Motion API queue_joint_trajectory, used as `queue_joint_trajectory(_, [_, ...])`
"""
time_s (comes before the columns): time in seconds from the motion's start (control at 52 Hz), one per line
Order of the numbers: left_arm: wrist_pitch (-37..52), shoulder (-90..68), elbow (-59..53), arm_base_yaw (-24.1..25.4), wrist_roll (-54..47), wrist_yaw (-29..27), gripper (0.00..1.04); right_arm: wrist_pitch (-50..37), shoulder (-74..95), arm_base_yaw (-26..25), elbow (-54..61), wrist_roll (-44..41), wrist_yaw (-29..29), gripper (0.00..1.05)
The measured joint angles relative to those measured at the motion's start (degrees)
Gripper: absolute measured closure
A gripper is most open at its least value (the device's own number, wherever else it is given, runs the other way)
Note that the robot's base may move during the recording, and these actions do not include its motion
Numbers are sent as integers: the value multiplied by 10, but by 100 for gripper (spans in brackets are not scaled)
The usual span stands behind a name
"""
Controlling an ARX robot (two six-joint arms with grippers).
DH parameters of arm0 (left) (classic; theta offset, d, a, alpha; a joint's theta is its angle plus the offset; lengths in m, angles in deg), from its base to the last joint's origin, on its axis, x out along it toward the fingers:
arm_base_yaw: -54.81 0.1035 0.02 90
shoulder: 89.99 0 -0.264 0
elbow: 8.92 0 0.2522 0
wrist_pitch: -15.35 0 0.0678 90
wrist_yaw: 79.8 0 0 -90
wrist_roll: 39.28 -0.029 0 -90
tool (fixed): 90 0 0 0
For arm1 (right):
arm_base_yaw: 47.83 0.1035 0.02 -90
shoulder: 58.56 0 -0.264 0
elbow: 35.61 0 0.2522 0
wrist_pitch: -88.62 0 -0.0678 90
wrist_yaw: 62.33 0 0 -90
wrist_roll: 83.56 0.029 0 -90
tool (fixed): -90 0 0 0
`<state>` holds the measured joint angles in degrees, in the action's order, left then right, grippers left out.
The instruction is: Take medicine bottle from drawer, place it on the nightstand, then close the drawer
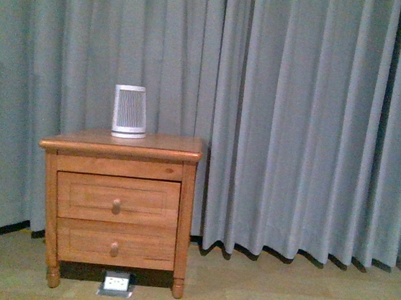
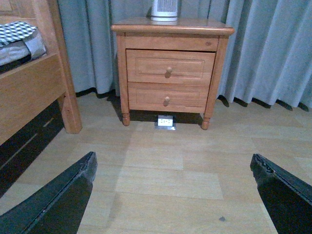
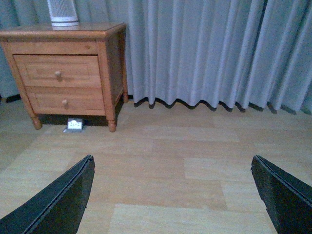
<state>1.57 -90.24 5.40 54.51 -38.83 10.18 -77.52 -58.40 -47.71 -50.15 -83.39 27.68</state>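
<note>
Black fingers of the left pincer (image 2: 173, 157) and the right pincer (image 3: 172, 158) frame bare wood floor (image 3: 161, 170), both spread wide and holding nothing, well short of the nightstand (image 1: 121, 150) that stands against a grey curtain (image 1: 298, 118). Its upper drawer (image 1: 87, 195) is shut, and the medicine bottle is nowhere in view. Presumably it lies inside, though where in the drawer cannot be told.

Trouble could start with the knob (image 1: 116, 205): small and round, it may slip from the fingers. The matching lower drawer (image 1: 114, 243) just beneath invites a grab at the wrong one. A hard pull might drag the nightstand forward or roll the slim bottle out of reach.

A white ribbed cylinder (image 1: 130, 111) sits on the nightstand's top, toward its back, and could be knocked when the bottle is set down. A bed frame (image 2: 39, 92) beside the nightstand crowds the left arm's approach, while a socket box (image 1: 116, 283) rests on the floor under it.
</note>
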Motion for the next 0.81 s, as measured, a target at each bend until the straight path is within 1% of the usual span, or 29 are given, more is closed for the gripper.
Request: queue_joint_trajectory(0.807, [0, 0, 0, 0, 0, 0, 7, 0, 0, 0, 0, 0, 0, 7])
